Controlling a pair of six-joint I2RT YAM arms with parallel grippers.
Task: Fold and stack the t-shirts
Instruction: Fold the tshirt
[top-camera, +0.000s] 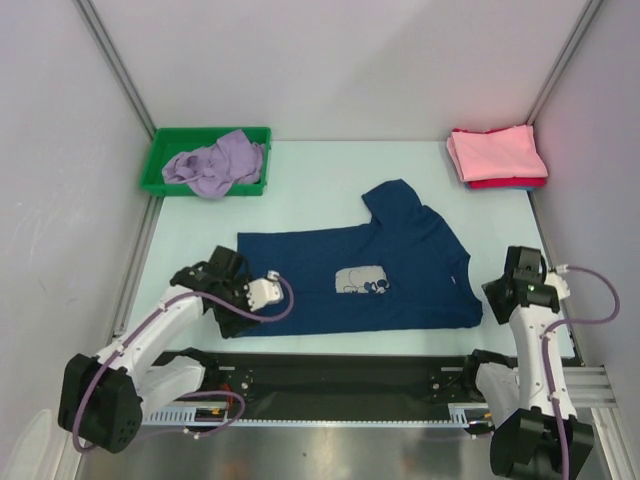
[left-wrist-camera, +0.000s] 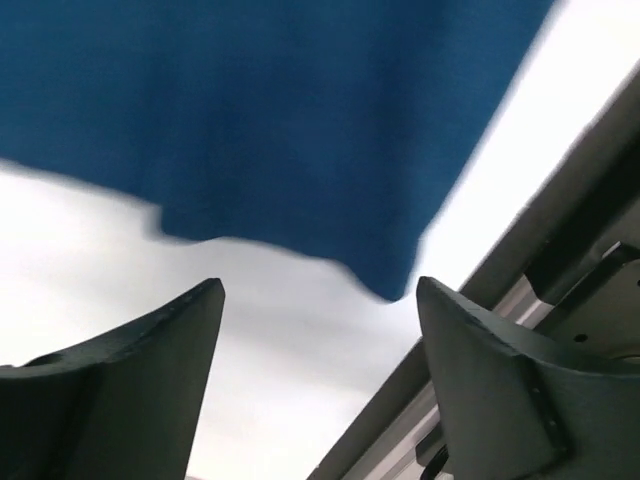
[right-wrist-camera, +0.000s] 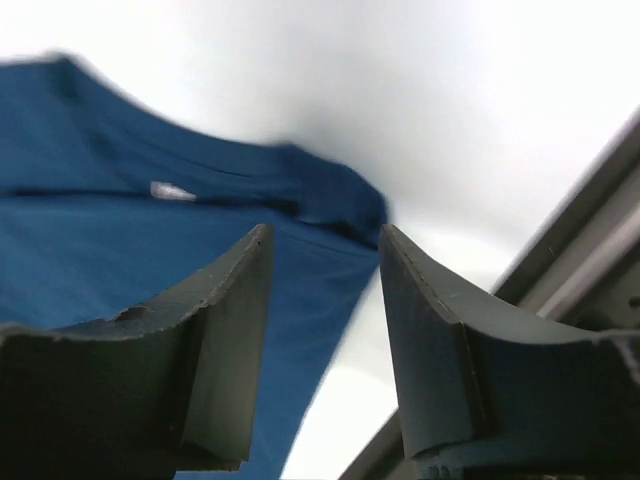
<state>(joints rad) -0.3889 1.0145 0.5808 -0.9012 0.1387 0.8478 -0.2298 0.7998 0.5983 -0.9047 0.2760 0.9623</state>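
- We see a navy tee lying in the middle of the tabletop, its near side folded in over the front.
- Its bottom edge points left, its neck points right, and one sleeve sticks up toward the back.
- A pale grey print with a cartoon sits on its front, facing up.
- The left gripper is low at the near left corner of the navy tee.
- In the left wrist view we see its two fingers far apart with nothing between them. The corner of the tee lies just ahead of them.
- The right gripper is just beside the neck end of the tee.
- In the right wrist view its fingers are apart too, but the gap is smaller, and it holds nothing. We see the neck and a small white tag ahead of them.
- A lavender tee lies bunched up in a green bin at the far left corner. Part of it hangs over the front rim.
- A pink stack of folded tees sits at the far right corner, with a red one near the bottom.
- A black rail runs along the near edge between the two arms.
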